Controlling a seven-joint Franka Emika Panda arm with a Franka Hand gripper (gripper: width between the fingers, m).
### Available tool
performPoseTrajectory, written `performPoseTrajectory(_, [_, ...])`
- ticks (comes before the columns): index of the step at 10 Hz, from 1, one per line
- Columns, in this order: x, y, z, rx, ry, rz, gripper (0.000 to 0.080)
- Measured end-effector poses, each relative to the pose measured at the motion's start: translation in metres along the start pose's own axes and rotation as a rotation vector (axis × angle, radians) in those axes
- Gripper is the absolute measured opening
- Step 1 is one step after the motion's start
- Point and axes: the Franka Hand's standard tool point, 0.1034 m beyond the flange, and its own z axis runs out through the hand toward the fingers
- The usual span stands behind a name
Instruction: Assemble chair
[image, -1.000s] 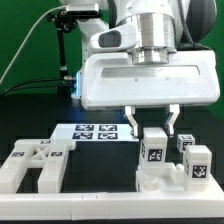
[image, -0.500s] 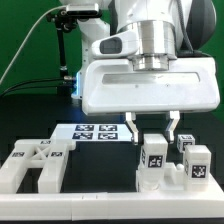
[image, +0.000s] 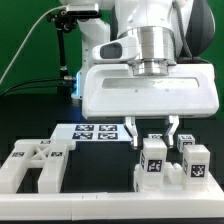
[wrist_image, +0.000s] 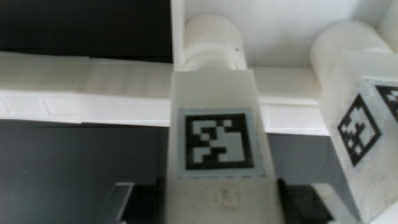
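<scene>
My gripper (image: 152, 128) hangs over the table at the exterior view's right, shut on the top of an upright white bar (image: 153, 160) of the chair. The bar carries a black-and-white tag. Its lower end rests among other white chair pieces (image: 150, 184). In the wrist view the bar (wrist_image: 217, 100) runs straight away from the gripper (wrist_image: 217, 205), with a dark finger (wrist_image: 135, 202) on each side of it. Beside it stands a second tagged post (wrist_image: 356, 110), and a flat white slab (wrist_image: 89, 85) lies across behind.
Blocky white chair pieces (image: 32, 165) lie at the exterior view's left. The marker board (image: 93, 133) lies behind them. Two small tagged cubes (image: 196, 165) stand at the right. A long thin white rail (image: 90, 208) runs along the front edge. A camera stand (image: 65, 50) rises at the back.
The gripper has come down a little with the bar held in it. The other pieces have not moved.
</scene>
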Motion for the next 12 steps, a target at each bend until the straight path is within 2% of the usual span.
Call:
performPoseTrajectory(2, [-0.0004,0.0014,0.0001,-0.001,-0.003,-0.001,0.0287])
performPoseTrajectory(4, [-0.0006,0.0014,0.0003,-0.001,-0.003,-0.001,0.0534])
performPoseTrajectory(5, [-0.0006,0.0014,0.0003,-0.001,-0.003,-0.001,0.0613])
performPoseTrajectory(7, [-0.0007,0.0014,0.0003,-0.001,-0.003,-0.001,0.0642])
performPoseTrajectory(11, [-0.0009,0.0018,0.0005,0.000,-0.010,0.001,0.0649])
performPoseTrajectory(12, [0.0011,0.0021,-0.0010,0.015,-0.071,0.021,0.0649])
